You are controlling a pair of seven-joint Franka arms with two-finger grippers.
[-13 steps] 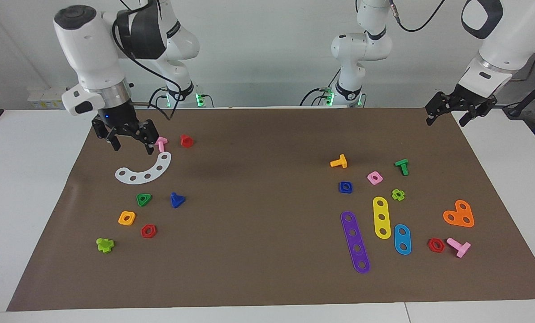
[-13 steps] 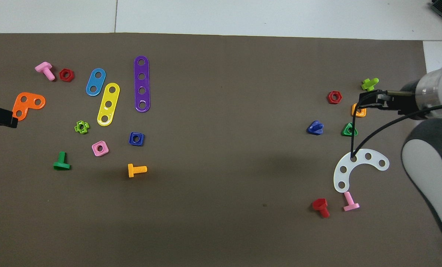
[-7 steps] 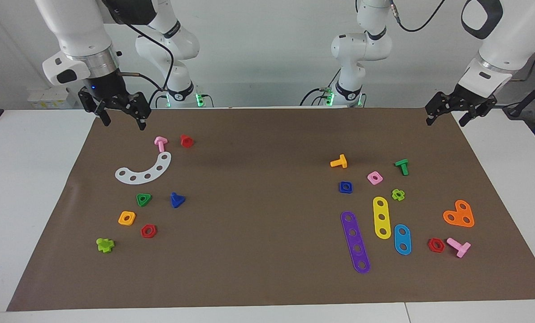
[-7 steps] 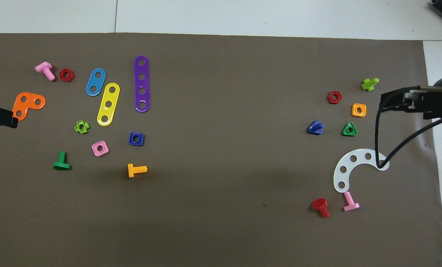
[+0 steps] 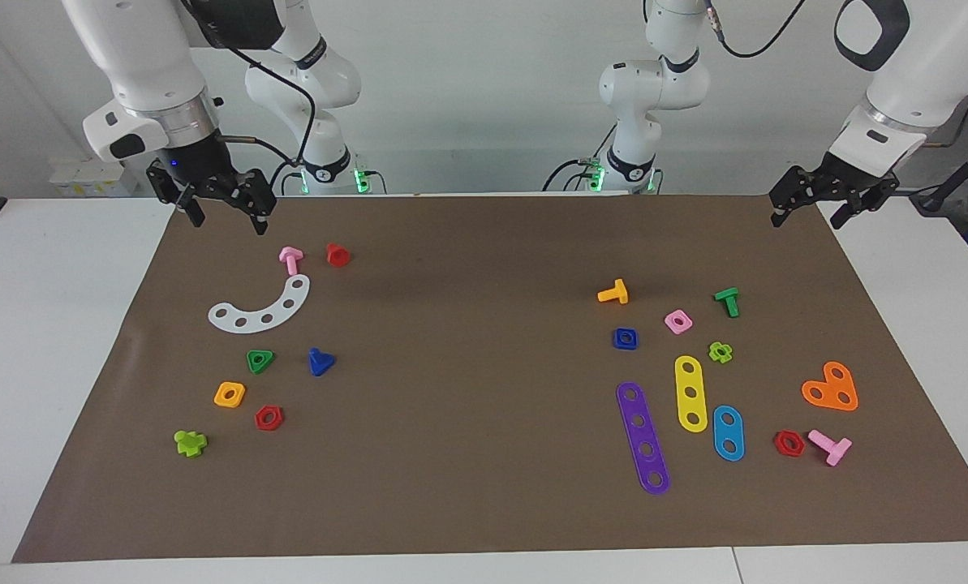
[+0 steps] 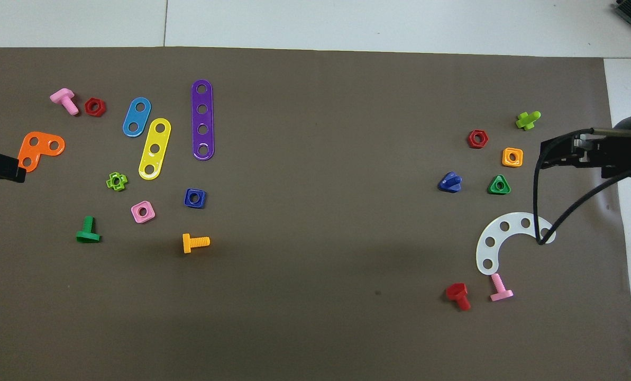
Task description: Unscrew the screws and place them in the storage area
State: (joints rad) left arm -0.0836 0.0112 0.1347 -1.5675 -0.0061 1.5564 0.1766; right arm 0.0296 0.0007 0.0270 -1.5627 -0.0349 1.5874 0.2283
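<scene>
The dark-blue screw with a triangular head [image 5: 320, 362] lies loose on the brown mat at the right arm's end, beside a green triangular nut [image 5: 260, 360]. It also shows in the overhead view [image 6: 450, 182]. My right gripper [image 5: 228, 221] is open and empty, raised over the mat's corner at the robots' end, above and apart from a pink bolt [image 5: 290, 259]. In the overhead view the right gripper [image 6: 554, 153] shows at the mat's edge. My left gripper [image 5: 808, 219] is open and empty and waits over the mat's corner at the left arm's end.
A white curved plate [image 5: 260, 310], a red bolt [image 5: 337, 255], orange [image 5: 230, 394] and red [image 5: 268, 418] nuts and a lime bolt [image 5: 190, 443] lie around the screw. At the left arm's end lie a blue square nut [image 5: 625, 338], coloured strips [image 5: 643, 436] and more bolts.
My right gripper has risen a little higher and drawn back toward the robots' corner of the mat, empty. The left arm and the parts have not moved.
</scene>
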